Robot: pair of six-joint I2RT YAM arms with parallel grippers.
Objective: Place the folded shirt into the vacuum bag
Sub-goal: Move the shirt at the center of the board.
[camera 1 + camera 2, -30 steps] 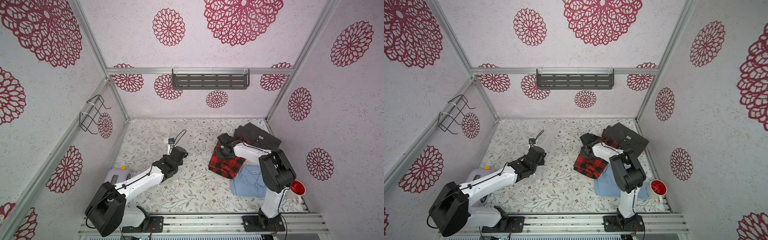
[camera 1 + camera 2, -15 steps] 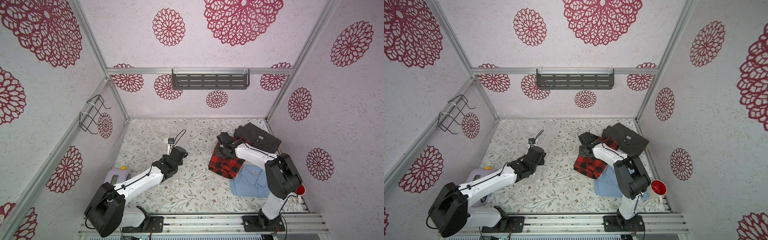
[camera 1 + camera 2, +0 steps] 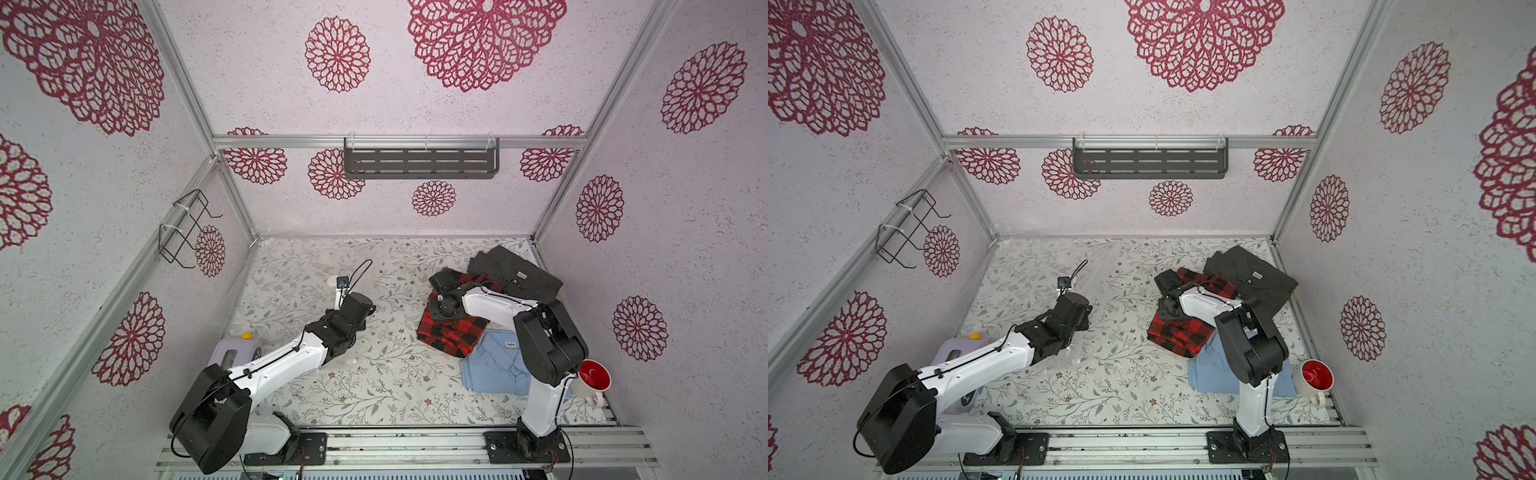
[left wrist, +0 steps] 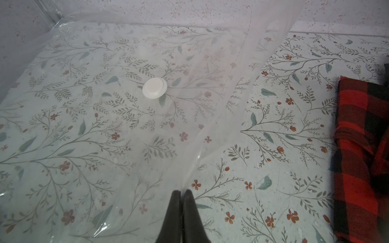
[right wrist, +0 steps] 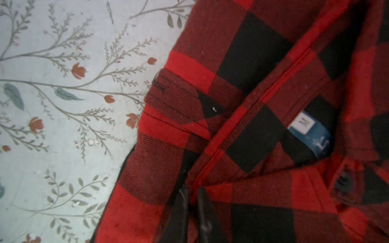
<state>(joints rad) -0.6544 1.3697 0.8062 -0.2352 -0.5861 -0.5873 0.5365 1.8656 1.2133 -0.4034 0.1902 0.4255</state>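
The vacuum bag (image 4: 101,130) is clear plastic lying flat on the floral table, with its round white valve (image 4: 154,88) on top. It shows only faintly in a top view (image 3: 1100,270). My left gripper (image 4: 182,191) is shut on the bag's edge and holds a raised ridge of film. The folded shirt, red and black plaid (image 3: 451,336) (image 3: 1177,336), lies to the right of the bag, apart from it. The left wrist view shows the plaid shirt (image 4: 362,147) at its edge. My right gripper (image 5: 192,190) is shut on a fold of the plaid shirt (image 5: 252,84) near the collar.
A dark grey shirt (image 3: 515,274) lies behind the plaid one, and a light blue shirt (image 3: 498,365) lies in front, partly under it. A red-lined white mug (image 3: 592,376) stands at the front right. A lilac device (image 3: 237,353) sits at the left. The walls stand close on three sides.
The right arm's elbow swung slightly while its gripper stayed at the plaid shirt's collar end. The left arm has not moved.
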